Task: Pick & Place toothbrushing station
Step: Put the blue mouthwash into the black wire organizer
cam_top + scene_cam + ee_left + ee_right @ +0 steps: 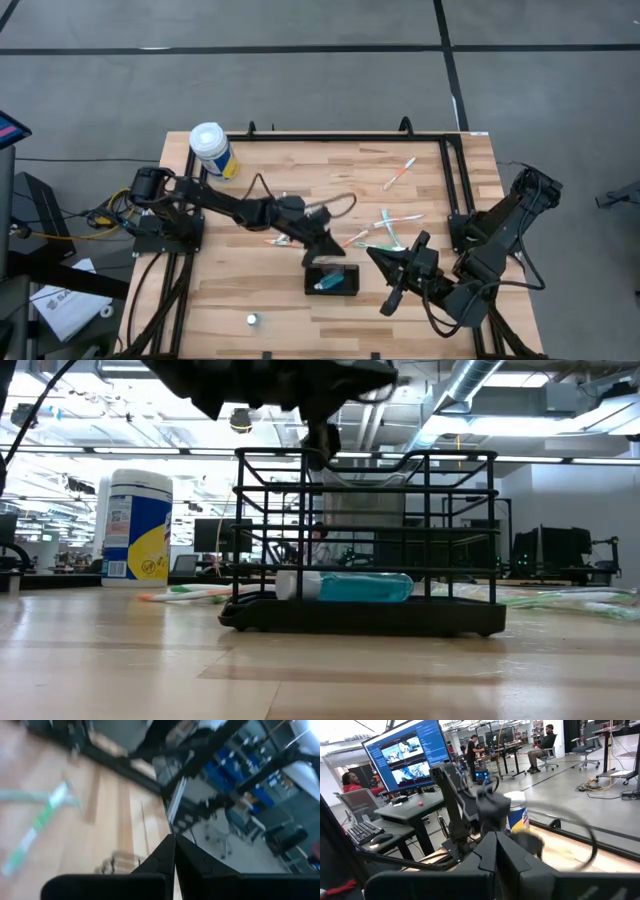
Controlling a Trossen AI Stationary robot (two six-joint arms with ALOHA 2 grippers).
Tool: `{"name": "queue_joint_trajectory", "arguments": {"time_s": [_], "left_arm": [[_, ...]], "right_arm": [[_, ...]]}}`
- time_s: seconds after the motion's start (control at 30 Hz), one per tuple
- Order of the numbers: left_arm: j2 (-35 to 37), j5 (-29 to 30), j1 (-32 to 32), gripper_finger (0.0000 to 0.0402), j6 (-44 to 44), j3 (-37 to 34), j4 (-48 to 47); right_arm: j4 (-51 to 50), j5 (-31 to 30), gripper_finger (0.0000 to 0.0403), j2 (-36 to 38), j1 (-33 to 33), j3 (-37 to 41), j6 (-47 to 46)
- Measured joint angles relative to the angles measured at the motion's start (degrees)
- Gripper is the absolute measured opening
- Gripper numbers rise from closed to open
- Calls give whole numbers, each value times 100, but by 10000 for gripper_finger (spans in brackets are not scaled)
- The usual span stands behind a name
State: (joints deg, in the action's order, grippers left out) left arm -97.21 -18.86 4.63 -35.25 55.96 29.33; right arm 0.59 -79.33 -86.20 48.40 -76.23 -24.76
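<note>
The toothbrushing station [332, 280] is a black wire rack near the table's front middle. A teal tube with a white cap [345, 587] lies in its bottom. My left gripper [326, 254] is shut with nothing between its fingers, which meet at one tip in the left wrist view [174, 845]. It hovers well above the station. My right gripper [378, 256] is also shut and empty [495, 845]. It is held high to the right of the station, pointing toward the left arm.
A white-lidded canister [212, 150] with a blue and yellow label stands at the far left corner. Several toothbrushes lie loose on the wood behind the station [385, 230], [400, 172], [280, 240]. A small white piece [252, 320] lies near the front edge.
</note>
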Motion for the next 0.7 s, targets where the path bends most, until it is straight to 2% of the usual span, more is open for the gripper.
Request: {"name": "queue_joint_trajectory", "arguments": {"time_s": [0.17,0.33,0.47,0.57,0.7], "left_arm": [[490,-96,-329,8,88,0,-12],[1021,-343,-358,8,465,-11,-116],[1535,-563,-333,31,481,2,-358],[1898,-578,-254,69,830,-2,-2073],[2224,-136,12,131,1240,-15,-4427]], "right_arm": [[-4,4,0,77,-9,2,175],[-4,114,0,280,-4,4,329],[-78,338,0,459,-22,2,425],[-227,548,0,570,-67,4,437],[-343,603,0,746,-72,4,441]]}}
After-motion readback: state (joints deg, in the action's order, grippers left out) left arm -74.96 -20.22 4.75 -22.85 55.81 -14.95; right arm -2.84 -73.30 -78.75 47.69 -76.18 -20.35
